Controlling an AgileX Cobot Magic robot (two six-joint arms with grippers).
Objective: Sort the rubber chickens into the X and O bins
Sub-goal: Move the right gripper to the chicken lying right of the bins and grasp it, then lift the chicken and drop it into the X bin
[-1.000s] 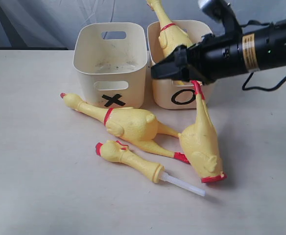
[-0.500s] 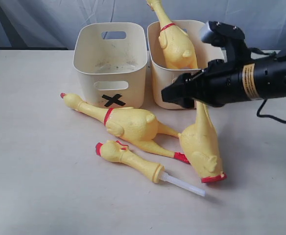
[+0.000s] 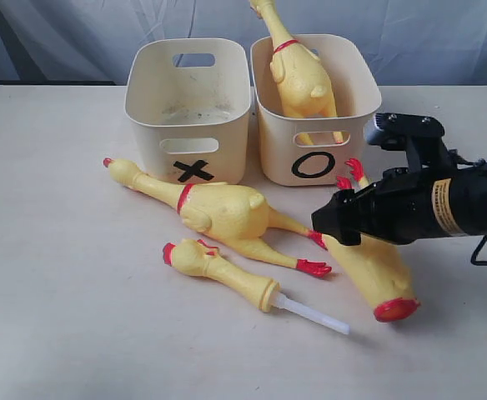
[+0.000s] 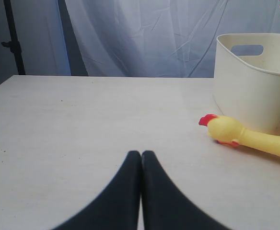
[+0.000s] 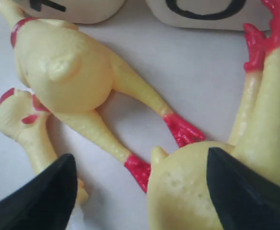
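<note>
We are hanging our right fingers (image 3: 337,223) low over the first large yellow rubber chicken (image 3: 375,268), spread wide and pinching nothing. One finger is sitting over its body and the other off to its side. This chicken is lying on the pale tabletop (image 3: 60,317) just in front of the cream plastic tub marked O (image 3: 273,150). Its long axis is running diagonally, with the red feet pointing back toward that tub and the red-ringed end pointing to the near right.

The second large yellow rubber chicken (image 3: 227,212) is lying in front of the cream plastic tub marked X (image 3: 148,133). Its head is pointing left and its red feet are pointing right, just beside the first chicken. Nearer to us the small yellow rubber chicken (image 3: 214,268) is lying almost parallel to it, red comb to the left and white tube (image 3: 314,315) pointing right. The third large yellow rubber chicken (image 3: 298,79) is standing upright inside the O tub, its neck rising above the rim.

We are reading a black X and a black O on the tubs' front walls. The print on the yellow label (image 3: 444,208) on the right arm is too small to read.

Our left fingers (image 4: 123,191) are pressing together over bare tabletop, well apart from the chickens
</note>
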